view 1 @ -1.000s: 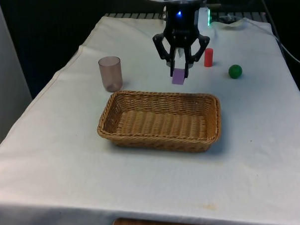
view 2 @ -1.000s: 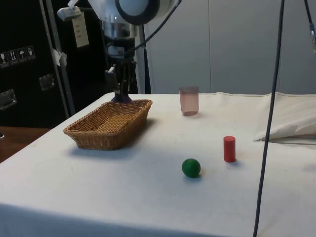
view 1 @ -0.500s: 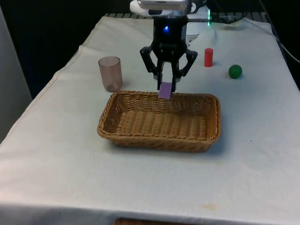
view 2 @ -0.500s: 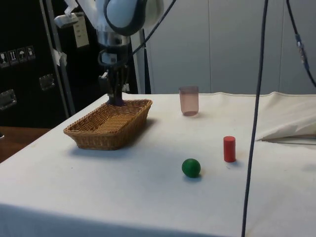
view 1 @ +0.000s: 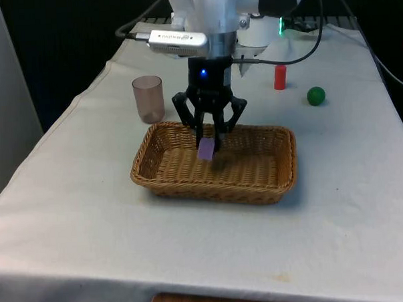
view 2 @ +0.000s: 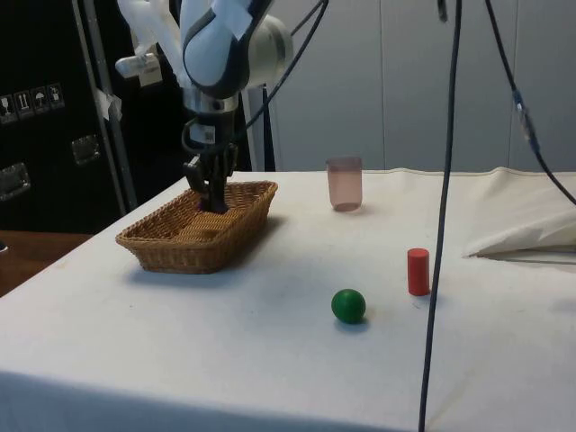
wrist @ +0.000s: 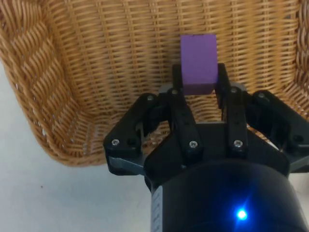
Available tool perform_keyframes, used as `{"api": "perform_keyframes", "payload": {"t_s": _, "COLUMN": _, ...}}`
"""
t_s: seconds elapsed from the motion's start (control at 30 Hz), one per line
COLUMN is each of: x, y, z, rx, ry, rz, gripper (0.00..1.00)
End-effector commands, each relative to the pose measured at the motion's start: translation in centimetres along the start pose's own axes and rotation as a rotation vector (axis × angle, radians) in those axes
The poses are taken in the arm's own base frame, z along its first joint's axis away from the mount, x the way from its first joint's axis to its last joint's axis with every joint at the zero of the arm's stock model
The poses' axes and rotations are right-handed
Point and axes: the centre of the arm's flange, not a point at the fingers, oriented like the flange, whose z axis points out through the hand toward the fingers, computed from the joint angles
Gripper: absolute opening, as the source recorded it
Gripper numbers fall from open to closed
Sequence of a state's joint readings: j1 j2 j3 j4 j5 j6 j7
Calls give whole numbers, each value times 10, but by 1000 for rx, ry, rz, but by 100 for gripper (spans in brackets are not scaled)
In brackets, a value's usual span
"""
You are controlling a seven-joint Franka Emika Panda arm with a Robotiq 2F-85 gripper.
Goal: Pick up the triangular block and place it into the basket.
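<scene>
Cup (view 1: 148,98) stands just off the basket (view 1: 156,183), so I hang clear of it. My gripper (view 1: 207,148) is clamped on the purple block (view 1: 206,149), low inside basket w/ weave beneath, ready to drop. Red cylinder (view 1: 279,77), green ball (view 1: 315,96) well apart.

There is one wicker basket (view 1: 282,162), one purple block (view 1: 206,149), and one black gripper (view 1: 208,140) with two fingers (wrist: 179,82). On the cloth stand one translucent brownish cup (view 1: 148,98), one red cylinder (view 1: 280,77) and one green ball (view 1: 315,96). That makes six things, one of each kind.
</scene>
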State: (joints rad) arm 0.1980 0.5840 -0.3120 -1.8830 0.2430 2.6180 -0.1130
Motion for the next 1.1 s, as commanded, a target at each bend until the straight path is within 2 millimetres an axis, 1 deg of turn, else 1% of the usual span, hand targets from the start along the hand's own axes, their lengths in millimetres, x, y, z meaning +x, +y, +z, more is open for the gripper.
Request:
{"api": "perform_keyframes", "payload": {"t_s": 0.0, "x": 1, "y": -1, "z": 1, "rx": 11, "ry": 6, "rz": -1, "gripper": 33}}
{"api": "perform_keyframes", "payload": {"t_s": 0.23, "x": 0, "y": -1, "z": 10, "rx": 3, "ry": 0, "rz": 0, "gripper": 33}}
{"api": "perform_keyframes", "payload": {"t_s": 0.27, "x": 0, "y": -1, "z": 12, "rx": 2, "ry": -2, "rz": -1, "gripper": 34}}
{"api": "perform_keyframes", "payload": {"t_s": 0.33, "x": -1, "y": 0, "z": 11, "rx": -3, "ry": -7, "rz": -2, "gripper": 41}}
{"api": "perform_keyframes", "payload": {"t_s": 0.37, "x": 0, "y": -1, "z": 13, "rx": 1, "ry": -2, "rz": -1, "gripper": 41}}
{"api": "perform_keyframes", "payload": {"t_s": 0.4, "x": 0, "y": -2, "z": 14, "rx": 0, "ry": -2, "rz": -2, "gripper": 49}}
{"api": "perform_keyframes", "payload": {"t_s": 0.57, "x": 0, "y": -1, "z": 16, "rx": -2, "ry": -2, "rz": -2, "gripper": 72}}
{"api": "perform_keyframes", "payload": {"t_s": 0.6, "x": 0, "y": -1, "z": 16, "rx": -2, "ry": -2, "rz": -2, "gripper": 81}}
{"api": "perform_keyframes", "payload": {"t_s": 0.63, "x": -1, "y": 0, "z": 15, "rx": -7, "ry": -6, "rz": -3, "gripper": 86}}
{"api": "perform_keyframes", "payload": {"t_s": 0.67, "x": 0, "y": -1, "z": 16, "rx": -2, "ry": -3, "rz": -2, "gripper": 86}}
{"api": "perform_keyframes", "payload": {"t_s": 0.7, "x": 0, "y": -1, "z": 16, "rx": -2, "ry": -3, "rz": -2, "gripper": 90}}
{"api": "perform_keyframes", "payload": {"t_s": 0.73, "x": 1, "y": -2, "z": 16, "rx": -2, "ry": -2, "rz": -2, "gripper": 97}}
{"api": "perform_keyframes", "payload": {"t_s": 0.77, "x": 1, "y": -2, "z": 16, "rx": -2, "ry": -2, "rz": -2, "gripper": 100}}
{"api": "perform_keyframes", "payload": {"t_s": 1.07, "x": -1, "y": -2, "z": 18, "rx": 0, "ry": -8, "rz": -2, "gripper": 100}}
